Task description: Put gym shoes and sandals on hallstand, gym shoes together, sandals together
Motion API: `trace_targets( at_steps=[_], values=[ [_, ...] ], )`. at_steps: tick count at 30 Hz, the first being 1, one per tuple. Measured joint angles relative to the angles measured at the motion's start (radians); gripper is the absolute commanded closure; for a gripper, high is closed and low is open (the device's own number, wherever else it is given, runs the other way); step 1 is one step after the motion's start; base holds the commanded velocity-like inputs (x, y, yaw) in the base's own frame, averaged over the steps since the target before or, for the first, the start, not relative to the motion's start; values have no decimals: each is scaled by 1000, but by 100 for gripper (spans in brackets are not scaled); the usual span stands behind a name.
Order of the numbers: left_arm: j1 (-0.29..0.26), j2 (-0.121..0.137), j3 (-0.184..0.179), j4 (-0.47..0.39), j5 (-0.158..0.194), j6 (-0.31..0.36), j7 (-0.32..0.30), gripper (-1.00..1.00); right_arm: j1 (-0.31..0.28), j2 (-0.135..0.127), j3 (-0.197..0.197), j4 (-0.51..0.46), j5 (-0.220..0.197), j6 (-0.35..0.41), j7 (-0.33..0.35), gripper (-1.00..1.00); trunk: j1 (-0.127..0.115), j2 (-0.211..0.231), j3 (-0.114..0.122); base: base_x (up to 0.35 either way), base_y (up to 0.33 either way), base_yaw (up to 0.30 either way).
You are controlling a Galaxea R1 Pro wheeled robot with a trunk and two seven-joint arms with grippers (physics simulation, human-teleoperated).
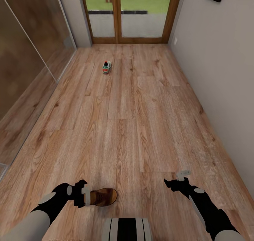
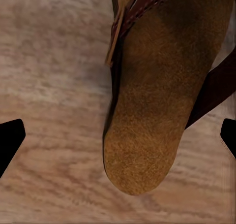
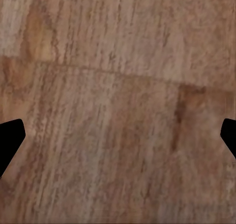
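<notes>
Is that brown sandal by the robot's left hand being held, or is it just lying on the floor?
Just lying on the floor. The sandal sits between the left hand's fingertips, which show wide apart and clear of it.

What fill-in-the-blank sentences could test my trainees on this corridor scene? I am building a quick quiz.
1. The left gripper is beside a brown ____.
2. The gym shoe lies far up the corridor floor toward the glass ____.
3. The fingers of the right gripper have only bare ____ between them.
4. The sandal has a dark reddish-brown ____ over its tan footbed.

Missing words: sandal; doors; floor; strap
</notes>
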Motion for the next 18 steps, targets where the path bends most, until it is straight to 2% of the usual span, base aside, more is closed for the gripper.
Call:
trace_targets(
  at_steps=[4,18],
  values=[
    [0,0,0,2,0,-5,-3,-100,0,0,0,0,0,0,0,-100,2,-1,-15,0,0,0],
    [0,-3,-1,4,-2,-7,-5,-100,0,0,-1,0,0,0,0,-100,2,-1,-16,0,0,0]
  ],
)
